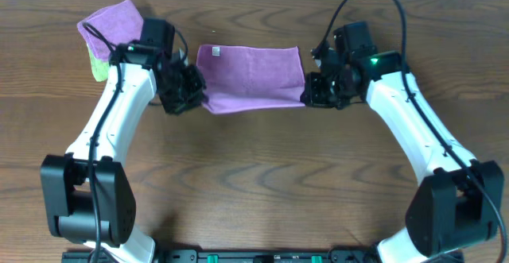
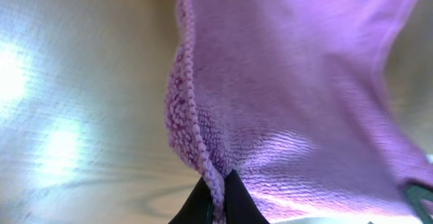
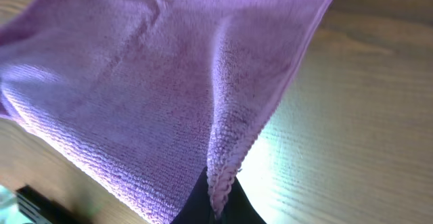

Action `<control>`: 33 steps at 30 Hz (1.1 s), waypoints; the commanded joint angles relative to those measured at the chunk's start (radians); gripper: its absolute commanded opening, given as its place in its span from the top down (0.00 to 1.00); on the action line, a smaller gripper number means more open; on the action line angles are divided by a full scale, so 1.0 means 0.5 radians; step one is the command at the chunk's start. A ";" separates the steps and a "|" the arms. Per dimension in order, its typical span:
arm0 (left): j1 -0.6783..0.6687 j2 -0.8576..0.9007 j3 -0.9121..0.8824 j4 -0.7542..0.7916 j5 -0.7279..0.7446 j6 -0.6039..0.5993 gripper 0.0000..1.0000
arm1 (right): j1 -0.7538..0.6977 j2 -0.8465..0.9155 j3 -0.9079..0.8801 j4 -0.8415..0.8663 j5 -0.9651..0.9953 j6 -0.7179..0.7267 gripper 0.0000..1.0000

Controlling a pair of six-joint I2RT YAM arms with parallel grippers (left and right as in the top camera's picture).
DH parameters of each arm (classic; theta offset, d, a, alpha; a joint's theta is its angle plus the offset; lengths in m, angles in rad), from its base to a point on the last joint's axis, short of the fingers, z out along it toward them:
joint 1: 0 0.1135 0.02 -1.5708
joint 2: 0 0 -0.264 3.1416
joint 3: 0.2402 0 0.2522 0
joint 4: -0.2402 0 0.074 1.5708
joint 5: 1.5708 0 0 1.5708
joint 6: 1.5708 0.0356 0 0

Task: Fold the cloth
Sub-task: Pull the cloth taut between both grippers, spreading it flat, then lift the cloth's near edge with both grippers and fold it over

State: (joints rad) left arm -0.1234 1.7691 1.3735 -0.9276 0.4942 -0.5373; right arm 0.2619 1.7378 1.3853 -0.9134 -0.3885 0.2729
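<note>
A purple cloth (image 1: 253, 76) with a small white tag near its far left corner hangs stretched between my two grippers above the wooden table. My left gripper (image 1: 197, 98) is shut on its near left corner; in the left wrist view the stitched edge of the cloth (image 2: 270, 102) runs down between the black fingertips (image 2: 218, 200). My right gripper (image 1: 308, 94) is shut on its near right corner; in the right wrist view the cloth (image 3: 155, 82) corner is pinched between the fingers (image 3: 218, 204).
A second purple cloth (image 1: 113, 23) lies crumpled at the far left of the table, over a green cloth (image 1: 98, 68). Bare wooden table (image 1: 262, 175) lies in front of the arms.
</note>
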 commanded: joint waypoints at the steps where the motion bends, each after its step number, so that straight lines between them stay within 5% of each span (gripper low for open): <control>1: 0.021 -0.023 -0.169 -0.022 -0.117 0.059 0.94 | 0.054 -0.057 -0.011 -0.056 0.219 -0.040 0.99; 18: 0.025 -0.033 -0.295 -0.049 -0.037 0.008 0.94 | 0.144 -0.065 -0.246 0.012 0.391 -0.070 0.99; 33: 0.008 -0.072 -0.291 0.852 -0.182 -0.565 0.94 | 0.145 0.024 -0.246 0.801 0.682 -0.154 0.99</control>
State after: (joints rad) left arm -0.1184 1.7317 1.2228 -0.5453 0.4442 -0.7612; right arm 0.3321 1.7329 1.2640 -0.5411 -0.0914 0.2317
